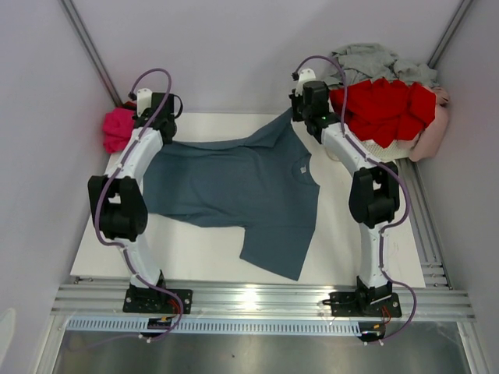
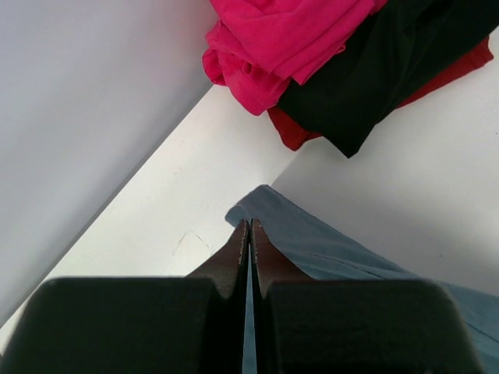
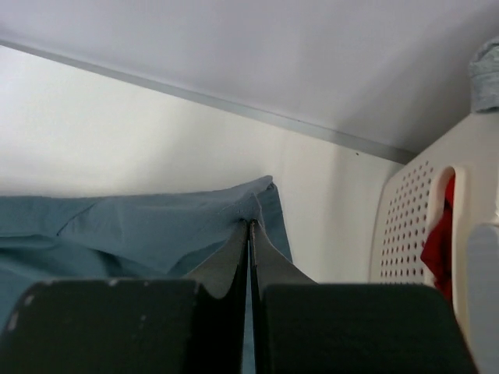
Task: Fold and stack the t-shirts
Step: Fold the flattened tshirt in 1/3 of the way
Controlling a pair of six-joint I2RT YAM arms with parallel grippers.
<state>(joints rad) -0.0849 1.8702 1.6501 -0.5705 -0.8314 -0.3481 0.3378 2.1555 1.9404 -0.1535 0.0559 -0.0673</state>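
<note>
White desk (image 1: 343, 234) surface inside a pale-walled enclosure carries the work. The slate blue-grey t-shirt (image 1: 234, 187) lies spread near the desk's middle, between the two arms, with its small neck label (image 1: 299, 167) facing up on the right and one sleeve trailing toward the near edge.

The left claw (image 2: 249, 224) is closed flat on a far-left corner of this shirt, and the right claw (image 3: 251, 226) is closed on a pointed far-right corner. Judged from the taut line of cloth between them, the two grips hold the far edge stretched so the shirt can lie flat for folding.

Both arms reach from their bases at the near edge, elbows raised, wrists pitched down above the desk. The left forearm crosses above the shirt's left part.

Beyond the left claw, in the far-left corner, a magenta-pink shirt (image 2: 288, 39) rests on a black shirt (image 2: 390, 70) and a red shirt (image 2: 292, 132). Just beside the right claw stands the white lattice basket (image 3: 409, 226), holding a red garment (image 1: 386, 109) and a grey garment (image 1: 374, 58).
</note>
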